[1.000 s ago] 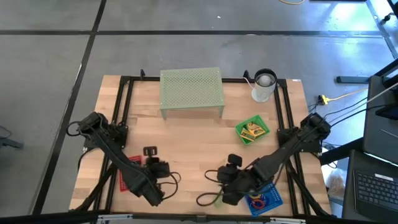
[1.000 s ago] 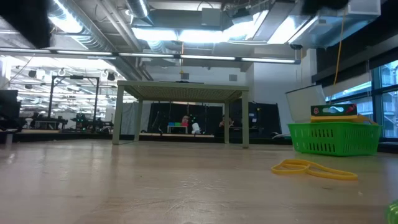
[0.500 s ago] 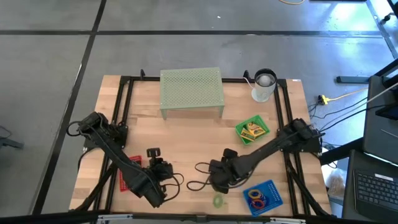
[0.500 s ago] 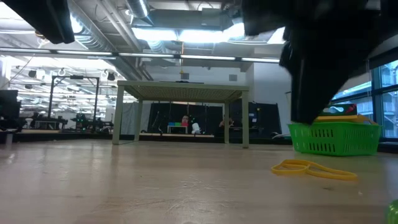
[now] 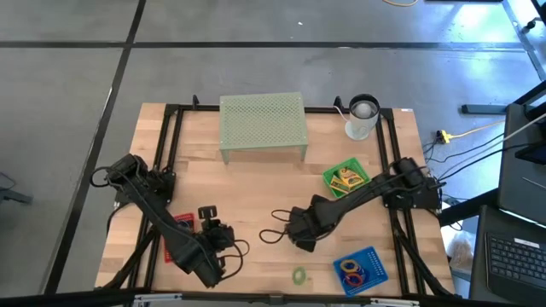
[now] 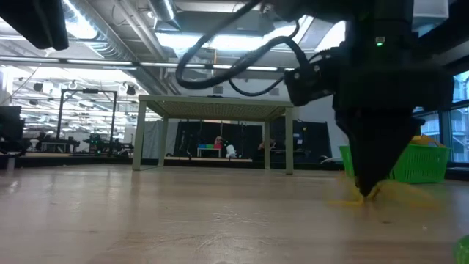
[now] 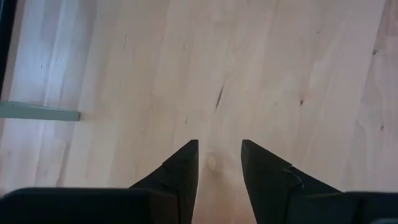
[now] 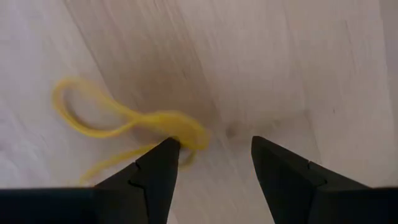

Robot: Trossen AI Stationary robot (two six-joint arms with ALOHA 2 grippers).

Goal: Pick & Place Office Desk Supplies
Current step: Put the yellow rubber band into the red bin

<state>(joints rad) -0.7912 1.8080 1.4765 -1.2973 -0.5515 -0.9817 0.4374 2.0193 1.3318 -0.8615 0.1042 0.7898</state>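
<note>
Several rings [image 5: 353,271] sit in the blue tray [image 5: 373,258]; right gripper [image 8: 214,152], spread, descends on yellow band [image 8: 118,127] left of the green tray [image 5: 331,186].

A pale wooden bench [image 5: 256,183] is seen standing on a grey concrete floor [image 5: 256,68] crossed by dark seams. Beyond it, a wide hall is lit by bright ceiling light panels [image 6: 220,38], with tall windows [image 6: 458,103] at one side.
</note>
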